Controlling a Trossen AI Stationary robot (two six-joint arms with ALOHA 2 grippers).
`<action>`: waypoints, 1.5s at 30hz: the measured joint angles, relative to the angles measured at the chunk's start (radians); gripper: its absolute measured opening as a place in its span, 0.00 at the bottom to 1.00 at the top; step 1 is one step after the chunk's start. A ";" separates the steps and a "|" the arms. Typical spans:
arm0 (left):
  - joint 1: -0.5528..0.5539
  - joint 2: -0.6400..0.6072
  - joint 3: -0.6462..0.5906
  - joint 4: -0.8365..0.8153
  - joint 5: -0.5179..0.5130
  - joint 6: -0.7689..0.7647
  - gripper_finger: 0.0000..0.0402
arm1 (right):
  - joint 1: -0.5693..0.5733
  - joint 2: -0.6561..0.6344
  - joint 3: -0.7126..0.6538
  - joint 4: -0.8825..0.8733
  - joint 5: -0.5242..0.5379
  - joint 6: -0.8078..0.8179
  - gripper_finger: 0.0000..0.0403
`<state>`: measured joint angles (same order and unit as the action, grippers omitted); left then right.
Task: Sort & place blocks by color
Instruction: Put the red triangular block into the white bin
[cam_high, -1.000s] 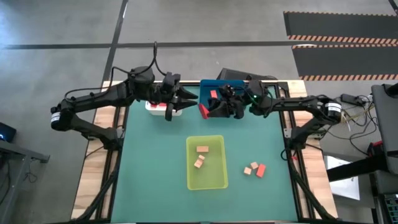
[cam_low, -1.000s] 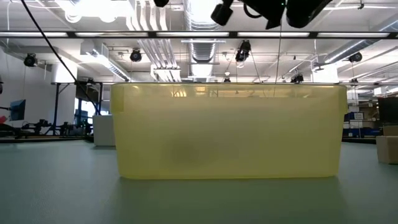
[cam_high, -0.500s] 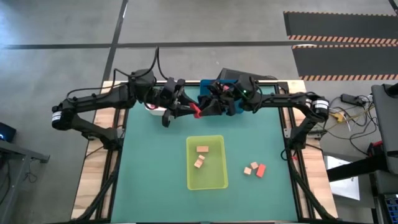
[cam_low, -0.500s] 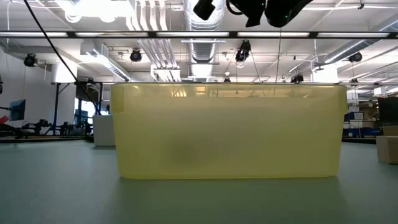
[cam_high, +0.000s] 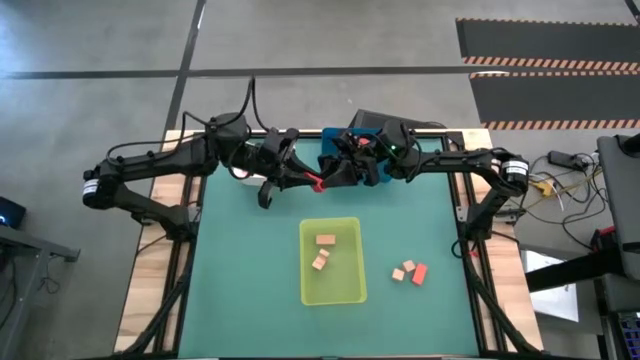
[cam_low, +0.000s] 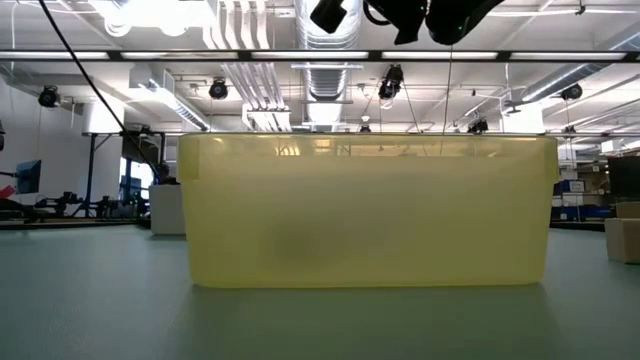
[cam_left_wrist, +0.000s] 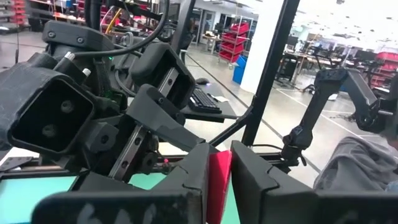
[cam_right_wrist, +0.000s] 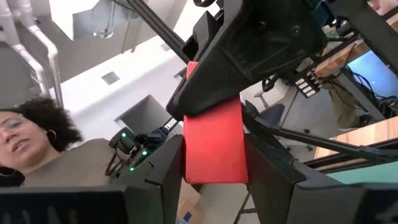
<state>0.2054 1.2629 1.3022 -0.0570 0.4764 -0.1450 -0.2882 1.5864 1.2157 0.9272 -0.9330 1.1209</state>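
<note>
A red block (cam_high: 316, 181) hangs in the air over the table's far middle, between my two grippers. My left gripper (cam_high: 303, 177) reaches in from the left and is shut on it. My right gripper (cam_high: 333, 174) comes from the right, in front of the blue bin (cam_high: 337, 135), and is starting to open around it. Three pale blocks (cam_high: 322, 251) lie inside the yellow-green bin (cam_high: 350, 291). Three more blocks (cam_high: 409, 271), tan and orange-red, lie on the green mat to the right of that bin. The low view shows only dark gripper parts (cam_low: 400, 14) above the bin (cam_low: 365, 210). My left gripper pinches one end of the red block (cam_left_wrist: 219, 179) between its two fingers (cam_left_wrist: 198, 180), roughly level, coming from the table's left. The block is lifted clear of the table. My right gripper is starting to open around the block's other end (cam_right_wrist: 214, 163), coming from the table's right. The left gripper's fingers (cam_right_wrist: 249, 56) hold the end nearer to it. The block is clear of the table.
The white bin (cam_high: 247, 174) sits mostly hidden under my left arm at the table's far left. The blue bin stands behind the right gripper. A person (cam_right_wrist: 25, 140) shows beyond the table in the right wrist view. Bare green mat (cam_high: 240, 270) lies left of the yellow-green bin.
My right gripper carried the red block toward the table's left, away from the blue bin. My left gripper moved slightly toward the table's near side to meet it and its fingers now sit on the block. Over the last half second both have stayed nearly still.
</note>
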 joint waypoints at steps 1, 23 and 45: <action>0.000 0.000 0.000 -0.002 -0.004 -0.003 0.07 | 0.000 0.000 -0.001 -0.001 0.002 0.003 0.36; 0.028 -0.035 0.006 -0.203 -0.015 -0.034 0.06 | -0.094 0.000 -0.006 -0.120 -0.043 0.137 0.62; 0.208 0.041 0.006 -0.883 -0.205 -0.034 0.06 | -0.096 -0.027 0.097 -1.074 0.144 -0.231 0.58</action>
<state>0.4139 1.3034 1.3083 -0.9403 0.2715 -0.1792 -0.3843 1.5593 1.3128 -0.1464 -0.7892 0.8899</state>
